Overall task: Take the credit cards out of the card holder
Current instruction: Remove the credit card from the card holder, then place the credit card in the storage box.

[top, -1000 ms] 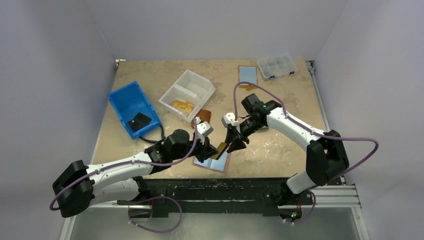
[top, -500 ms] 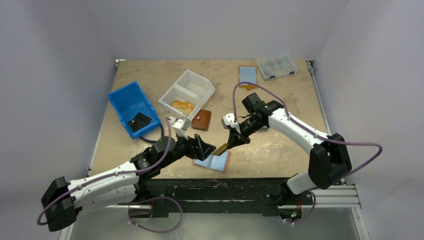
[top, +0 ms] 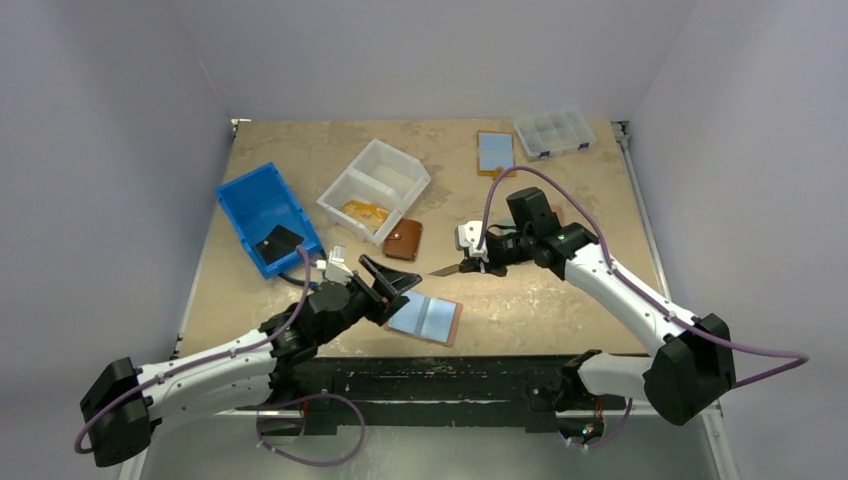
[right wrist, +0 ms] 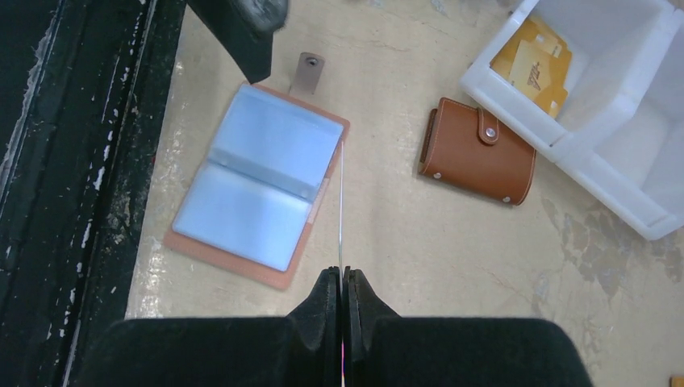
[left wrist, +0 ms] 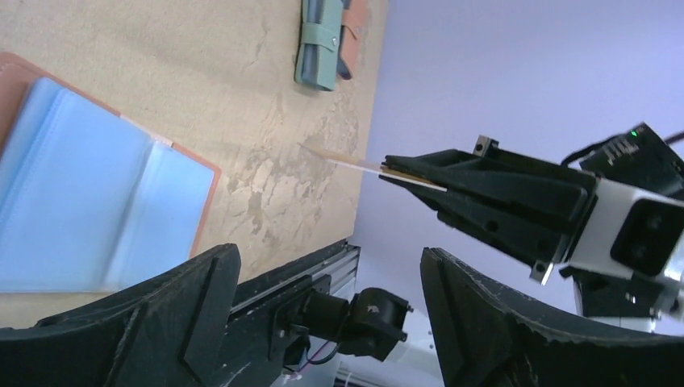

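Note:
The card holder [top: 425, 318] lies open and flat near the table's front edge, a peach cover with light-blue sleeves [right wrist: 258, 189] [left wrist: 81, 210]. My right gripper [top: 464, 267] [right wrist: 341, 276] is shut on one thin credit card [right wrist: 340, 201], seen edge-on and held in the air up and right of the holder [left wrist: 347, 164]. My left gripper [top: 393, 275] [left wrist: 331, 262] hangs open and empty just left of the holder, with one fingertip [right wrist: 242, 24] above the holder's far corner.
A brown snap wallet [top: 404, 240] [right wrist: 477, 151] lies beside a white bin [top: 375, 185] holding yellow cards [right wrist: 532, 60]. A blue bin [top: 262, 215] stands at the left. Another open holder [top: 495, 152] and a clear compartment box [top: 554, 132] are at the back. A green-and-pink pouch [left wrist: 327, 40] lies farther off.
My left gripper has opened and drawn back to the left of the holder. My right gripper has shut on the card and carried it up and to the right, away from the holder.

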`<state>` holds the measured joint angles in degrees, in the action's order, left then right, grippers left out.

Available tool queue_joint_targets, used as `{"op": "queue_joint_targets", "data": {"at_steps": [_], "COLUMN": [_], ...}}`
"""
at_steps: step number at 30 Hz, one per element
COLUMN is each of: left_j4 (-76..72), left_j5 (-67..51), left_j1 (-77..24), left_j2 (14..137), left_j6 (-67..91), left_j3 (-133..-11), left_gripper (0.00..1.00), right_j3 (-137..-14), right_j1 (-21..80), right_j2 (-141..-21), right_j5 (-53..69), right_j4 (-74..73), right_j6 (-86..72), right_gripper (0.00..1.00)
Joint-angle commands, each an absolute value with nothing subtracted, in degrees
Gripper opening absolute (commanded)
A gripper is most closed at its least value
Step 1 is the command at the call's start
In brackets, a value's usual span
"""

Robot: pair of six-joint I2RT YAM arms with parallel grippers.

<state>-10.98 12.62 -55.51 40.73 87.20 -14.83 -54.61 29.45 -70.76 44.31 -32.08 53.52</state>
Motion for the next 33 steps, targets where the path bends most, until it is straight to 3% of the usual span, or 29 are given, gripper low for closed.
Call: {"op": "queue_joint_targets", "data": {"at_steps": [1, 12, 15, 19, 30, 33], "left_j4": [-6.8, -17.0, -19.6, -22.7, -25.4, -25.3], "left_j5": [12.6, 12.0, 12.3, 11.9, 9.7, 9.6], "left_j1": [-55.4, -55.4, -55.4, -55.4, -55.4, -55.3], "left_j2": [49.4, 64.2, 65.9, 68.3, 71.4, 71.5], "left_j6": [97.0, 105.5, 106.2, 106.2, 106.4, 106.1], "left_j3": [-26.2, -29.2, -29.4, -29.7, -30.6, -30.5], "left_gripper": [0.88, 0.83, 0.73, 0.51, 0.21, 0.02], "right_j3": [-53.8, -52.3, -52.1, -51.9, -51.3, -51.4], "right_j1": [29.3, 29.3, 29.6, 29.9, 30.7, 30.8], "right_j2": [-70.0, -68.9, -68.9, -69.0, -69.1, -69.1], "right_j5": [43.4, 46.6, 47.1, 47.3, 47.6, 48.3], "right_j4": [-27.3, -27.5, -27.7, -27.9, -28.8, -30.6], "right_j6": [51.1, 53.4, 54.1, 54.9, 57.3, 59.3], "right_gripper": [0.00, 0.00, 0.00, 0.00, 0.00, 0.09]}}
